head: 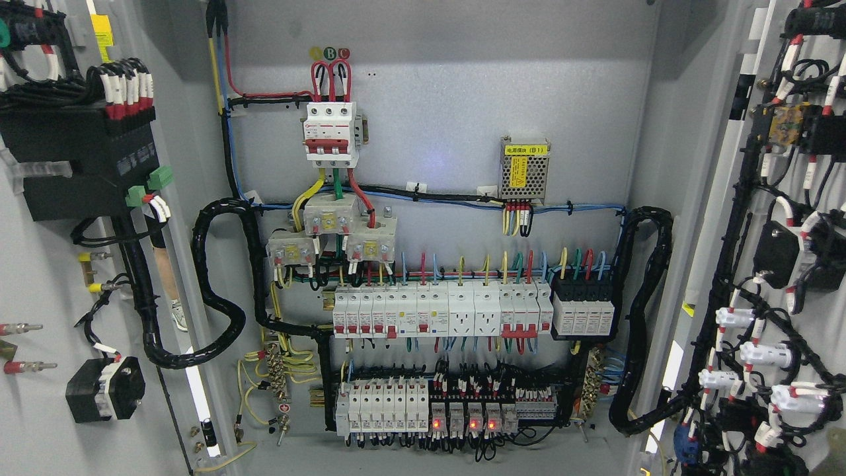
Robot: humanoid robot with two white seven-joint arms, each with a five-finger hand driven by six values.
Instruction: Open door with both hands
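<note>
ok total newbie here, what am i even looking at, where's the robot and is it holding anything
This single picture comes from a camera on the head of a humanoid robot, so you see what it sees. Neither of its hands shows here, and nothing is held.

It faces an electrical cabinet with both doors swung open. The left door and the right door show their wired insides. On the back panel, a red and white main breaker sits at the top, with a small metal power supply box to its right. Lower down run two rows of white breakers, and small red lights glow in the bottom row. Black cable bundles loop at both sides.
</note>
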